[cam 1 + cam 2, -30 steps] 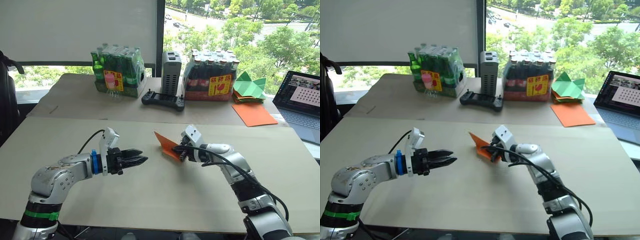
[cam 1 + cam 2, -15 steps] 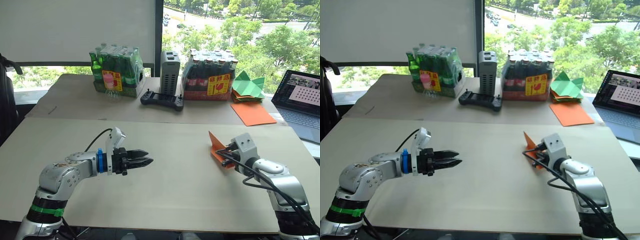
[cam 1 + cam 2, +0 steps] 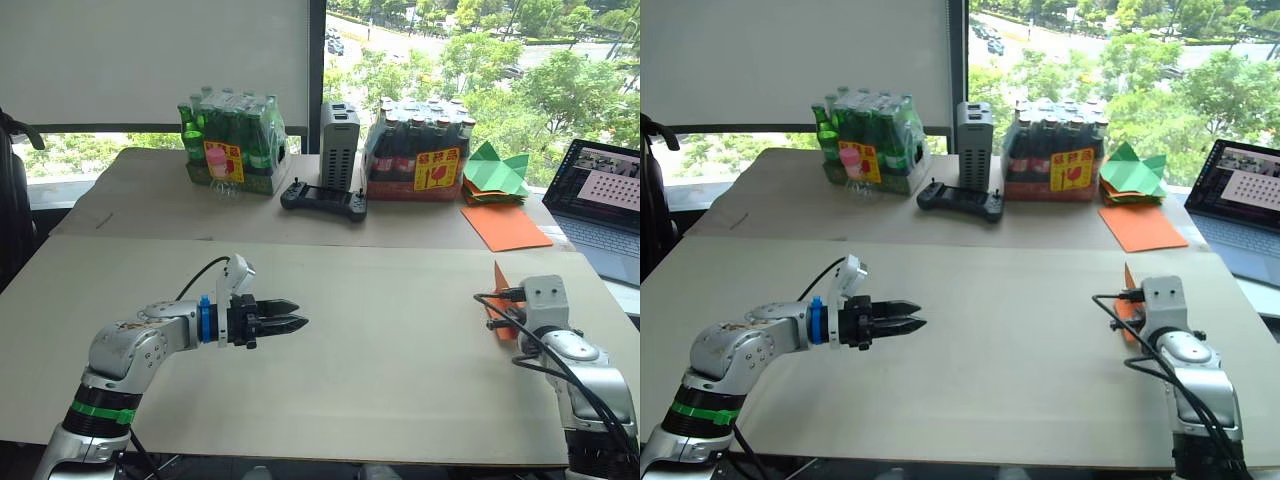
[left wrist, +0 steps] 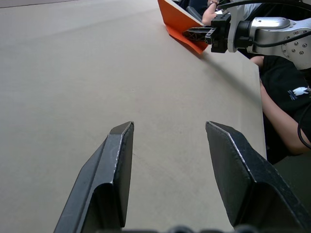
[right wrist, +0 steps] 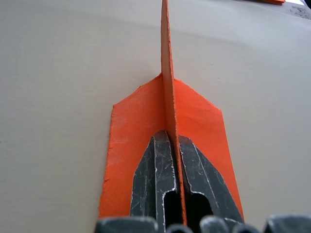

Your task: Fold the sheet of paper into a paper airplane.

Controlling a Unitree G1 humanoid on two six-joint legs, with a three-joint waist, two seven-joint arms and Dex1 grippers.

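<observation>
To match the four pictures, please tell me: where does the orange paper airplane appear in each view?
Left eye view: paper airplane at the table's right edge, in the right gripper.
Right eye view: same place.
Left wrist view: far across the table.
Right wrist view: centre, pinched upright.
Shared landmark: the right gripper.

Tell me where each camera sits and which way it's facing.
Left and right eye views: head-mounted, looking down over the table; both arms show.
Left wrist view: along the open left gripper towards the right gripper holding the paper airplane.
Right wrist view: along its own fingers, clamped on the airplane's upright fold.
Shared: the airplane and the table.
</observation>
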